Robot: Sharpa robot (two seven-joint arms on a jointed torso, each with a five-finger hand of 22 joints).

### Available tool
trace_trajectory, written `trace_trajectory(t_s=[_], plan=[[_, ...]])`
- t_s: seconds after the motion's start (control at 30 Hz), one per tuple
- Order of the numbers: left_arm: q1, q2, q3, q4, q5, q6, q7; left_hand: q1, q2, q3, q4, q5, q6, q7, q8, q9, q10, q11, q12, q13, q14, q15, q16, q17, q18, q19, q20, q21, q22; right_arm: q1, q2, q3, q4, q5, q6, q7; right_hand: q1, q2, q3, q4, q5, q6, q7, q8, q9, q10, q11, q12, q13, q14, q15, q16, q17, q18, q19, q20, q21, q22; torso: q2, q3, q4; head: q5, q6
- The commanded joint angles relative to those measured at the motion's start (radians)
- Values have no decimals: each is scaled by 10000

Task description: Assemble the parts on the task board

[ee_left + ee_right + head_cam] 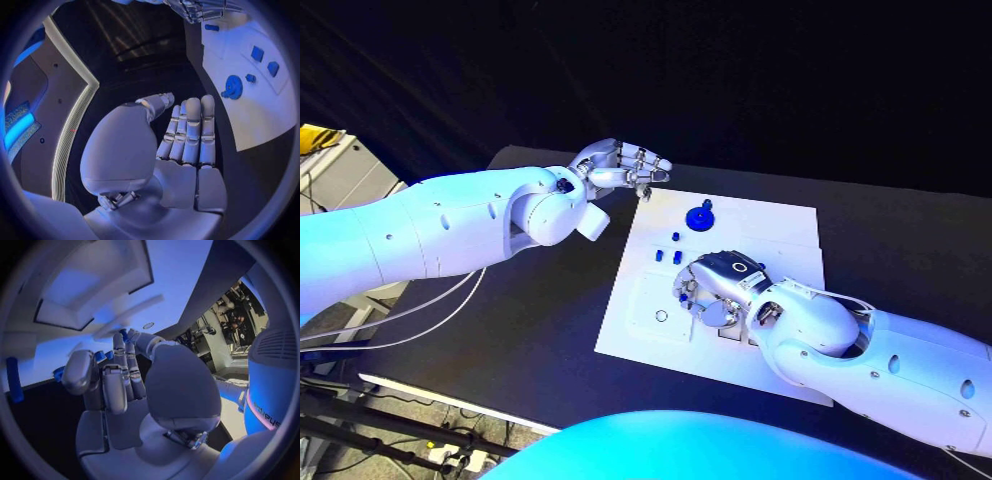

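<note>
The right hand (pixel 711 290), fingers curled over the middle of the board (pixel 776 225) with small blue parts (pixel 666 256) just beside and perhaps pinched, I cannot tell, lies nearer them than the left hand (pixel 620 166), empty-looking at the board's far-left corner.

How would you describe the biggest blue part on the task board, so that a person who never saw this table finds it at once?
Start from the white task board in the middle of the black table. Look at its far end, near the left hand, which hovers at the board's far corner. There stands the round blue part, disc-shaped with a short stem, clearly larger than the small blue pieces beside it.
</note>
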Motion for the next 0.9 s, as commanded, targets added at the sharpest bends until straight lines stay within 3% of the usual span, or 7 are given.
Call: trace_trajectory(t_s=[0.03, 0.27, 0.3, 0.4, 0.47, 0.67, 0.9], plan=[[13, 8, 10, 18, -46, 162, 28, -70, 26, -47, -1, 18, -59, -8, 59, -14, -94, -9, 59, 9, -88, -1, 36, -1, 63, -52, 9, -64, -16, -62, -36, -49, -29, 36, 34, 67, -116, -194, -151, 71, 35, -100, 64, -81, -54, -451, 107, -35, -77, 510, 97, 15, -44, 1, -148, 83, -257, -252, -2, 9, -12, -8, 13], [13, 10, 10, 10, -46, 181, 14, -70, 26, -47, -1, 18, -59, -8, 59, -14, -94, -9, 59, 9, -88, -1, 36, -1, 63, -52, 9, -64, -16, -62, -96, -50, -22, 153, -669, 144, 740, 85, -2343, 531, 78, -890, -76, -876, -444, -2266, 454, 114, -77, 87, 394, -621, -1203, 383, -1136, 376, -2265, -2135, -5, 19, -4, -65, 90], [13, 10, 10, 5, -46, 185, 10, -69, 26, -47, -2, 18, -60, -8, 59, -14, -95, -9, 60, 9, -89, -1, 37, -1, 63, -52, 9, -64, -16, -62, -116, -51, -6, 183, -800, 164, 1254, 190, -3273, 985, 69, -941, -159, -1008, -526, -2567, 525, 217, -50, -36, 474, -765, -1476, 459, -1284, 441, -2680, -2466, -5, 20, 0, -74, 99], [13, 12, 10, -14, -46, 202, -4, -63, 28, -49, -3, 18, -63, -7, 61, -14, -105, -7, 64, 9, -93, 1, 39, -1, 64, -52, 10, -69, -19, -58, -223, -48, 86, 263, -1102, 200, 1915, 132, -3877, 1802, 115, -1105, -233, -1208, -634, -2931, 585, 363, -60, -173, 494, -941, -1833, 528, -1454, 487, -3230, -2906, -8, 17, -1, -107, 144], [13, 11, 9, -23, -46, 210, -10, -63, 28, -49, -3, 18, -63, -7, 61, -14, -105, -7, 64, 9, -93, 1, 39, -1, 64, -52, 10, -69, -19, -41, -330, -42, 175, 320, -1196, 209, 2230, 85, -4033, 2228, 116, -1090, -209, -1237, -649, -3013, 585, 496, -51, -172, 496, -941, -1862, 533, -1415, 488, -3309, -2924, -9, 16, -4, -133, 187], [12, 5, 8, -53, -46, 229, -19, -63, 28, -49, -3, 18, -63, -7, 61, -14, -105, -7, 64, 9, -93, 1, 39, -1, 64, -52, 10, -69, -19, 185, -897, 30, 578, 757, -1219, 175, 2390, 221, -3928, 2327, 89, -952, -150, -1206, -642, -2668, 468, 843, -10, 25, 402, -688, -1477, 423, -1003, 416, -2751, -2308, -10, 7, -18, -252, 310], [10, -12, 7, -59, -42, 259, -9, -54, 31, -52, -5, 18, -74, -8, 61, -15, -123, -5, 71, 8, -101, 3, 43, 0, 64, -52, 13, -76, -23, 886, -1919, 161, 924, 1710, -186, -8, 2456, 294, -3601, 2268, 66, -856, -38, -1221, -670, -2117, 300, 1226, -20, 322, 255, -264, -796, 190, -284, 262, -1580, -1085, -11, 0, -42, -598, 569]])
